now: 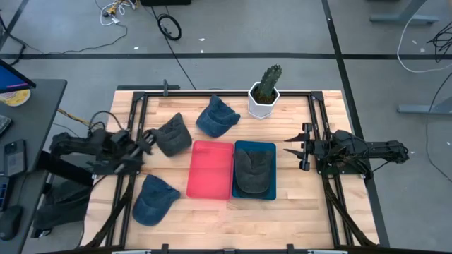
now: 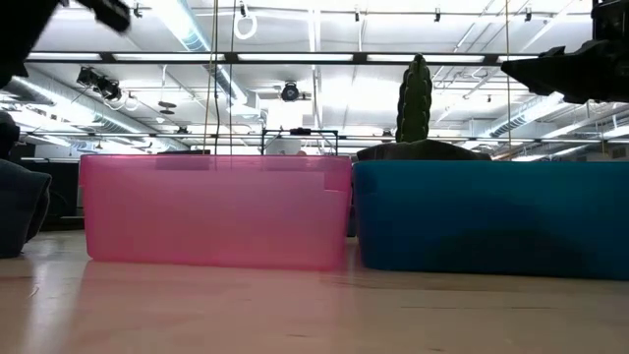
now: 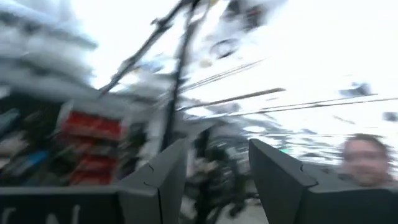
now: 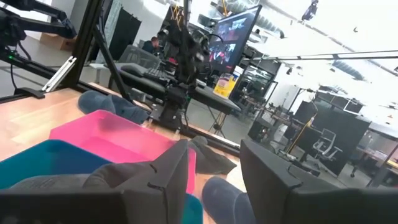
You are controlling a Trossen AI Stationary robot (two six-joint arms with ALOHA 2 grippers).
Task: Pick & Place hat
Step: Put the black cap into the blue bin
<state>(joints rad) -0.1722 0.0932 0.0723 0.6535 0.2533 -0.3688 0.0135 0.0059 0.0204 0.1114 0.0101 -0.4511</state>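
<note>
Several caps lie brim-flat on the wooden table: a dark grey one (image 1: 171, 134), a blue one (image 1: 217, 118) toward the far edge, and a blue one (image 1: 154, 199) near the front left. Another dark grey cap (image 1: 254, 171) rests inside the blue bin (image 1: 271, 147). The pink bin (image 1: 210, 169) beside it holds nothing. My left gripper (image 1: 147, 140) is open just left of the dark grey cap; its wrist view shows only blurred room between the fingers (image 3: 214, 180). My right gripper (image 1: 288, 145) is open, raised, right of the blue bin (image 4: 37, 162).
A white pot with a cactus (image 1: 265, 95) stands at the far edge behind the bins. A black frame rail (image 1: 141, 113) runs along the table's sides. In the low view the pink bin (image 2: 216, 211) and blue bin (image 2: 491, 216) fill the front. A person shows in the room (image 3: 367, 162).
</note>
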